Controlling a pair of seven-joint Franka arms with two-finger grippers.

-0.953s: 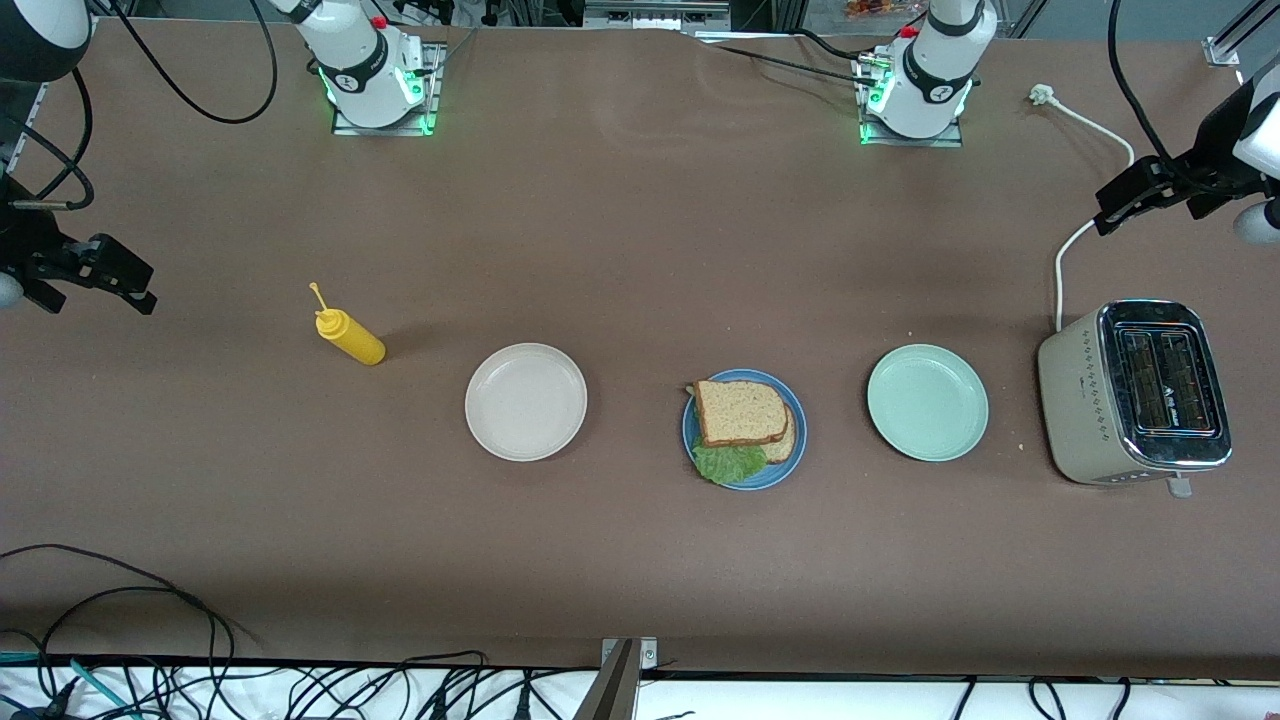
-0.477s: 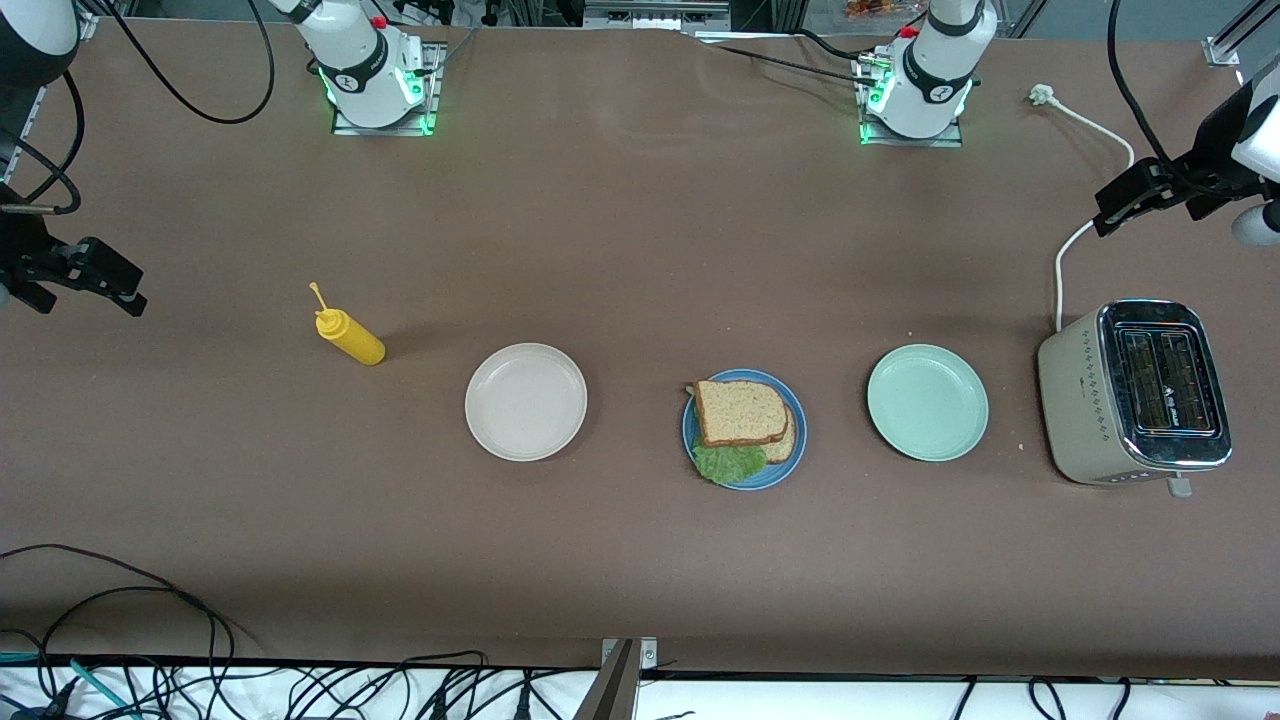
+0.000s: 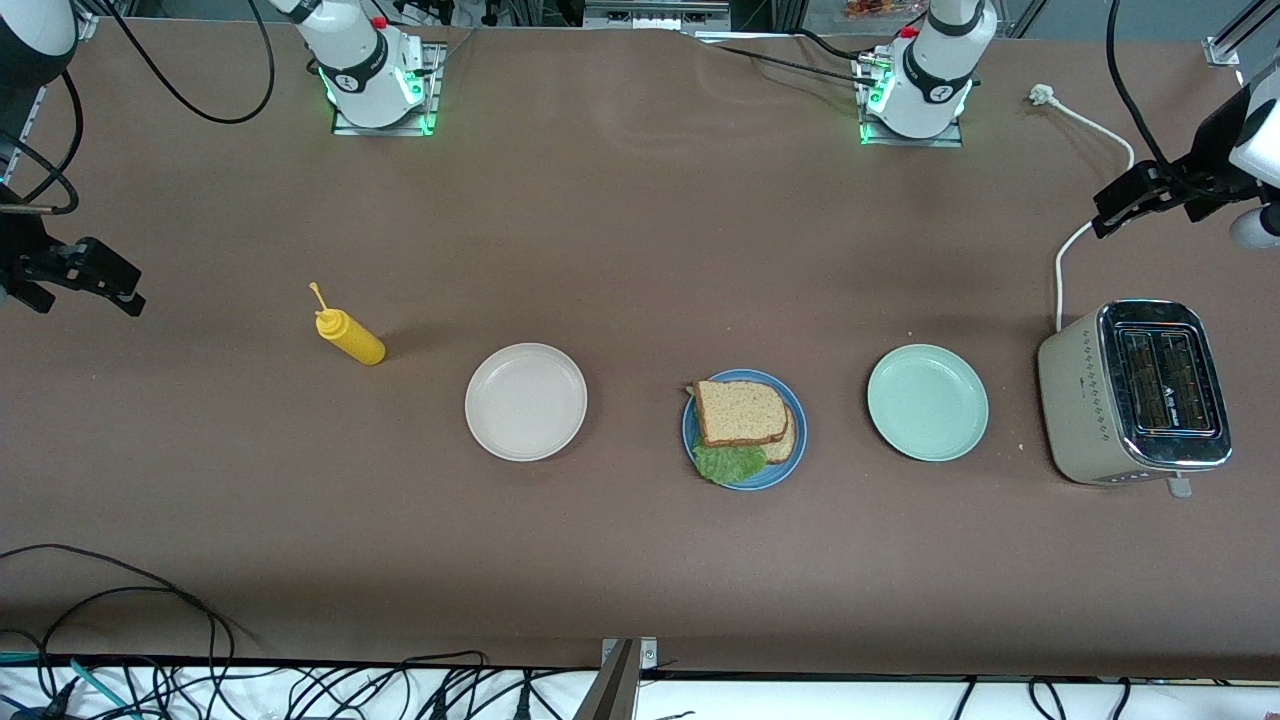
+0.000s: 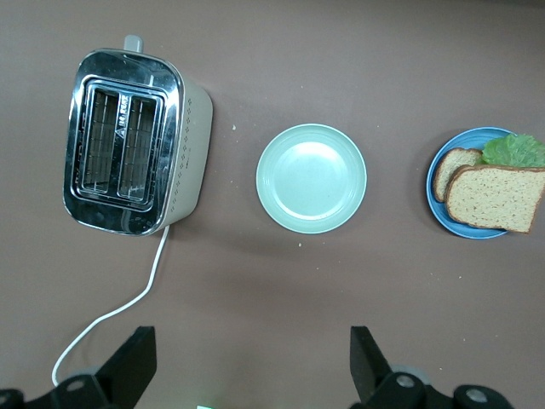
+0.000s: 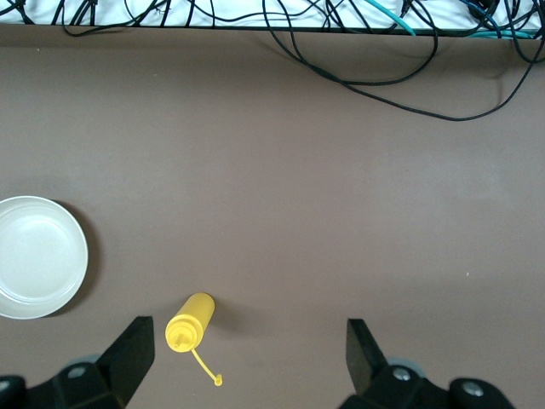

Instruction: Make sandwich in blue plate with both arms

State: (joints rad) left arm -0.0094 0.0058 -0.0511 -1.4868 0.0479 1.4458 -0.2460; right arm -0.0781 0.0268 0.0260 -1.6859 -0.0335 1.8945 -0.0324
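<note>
The sandwich (image 3: 741, 415), two brown bread slices with green lettuce sticking out between them, lies on the blue plate (image 3: 792, 448) at the table's middle. It also shows in the left wrist view (image 4: 496, 194) on the blue plate (image 4: 438, 204). My left gripper (image 3: 1125, 203) is open and empty, raised over the table's end by the toaster; in its own view (image 4: 253, 375) the jaws stand wide apart. My right gripper (image 3: 95, 275) is open and empty, raised over the opposite end; in its own view (image 5: 252, 371) nothing is between the jaws.
A cream-white plate (image 3: 526, 401) and a mint-green plate (image 3: 927, 402) flank the blue plate. A yellow squeeze bottle (image 3: 349, 337) stands toward the right arm's end. A toaster (image 3: 1135, 391) with a white cord stands toward the left arm's end. Cables hang at the front edge.
My right gripper has drawn a little farther toward its end of the table. The left gripper has barely shifted. The sandwich and plates have not moved.
</note>
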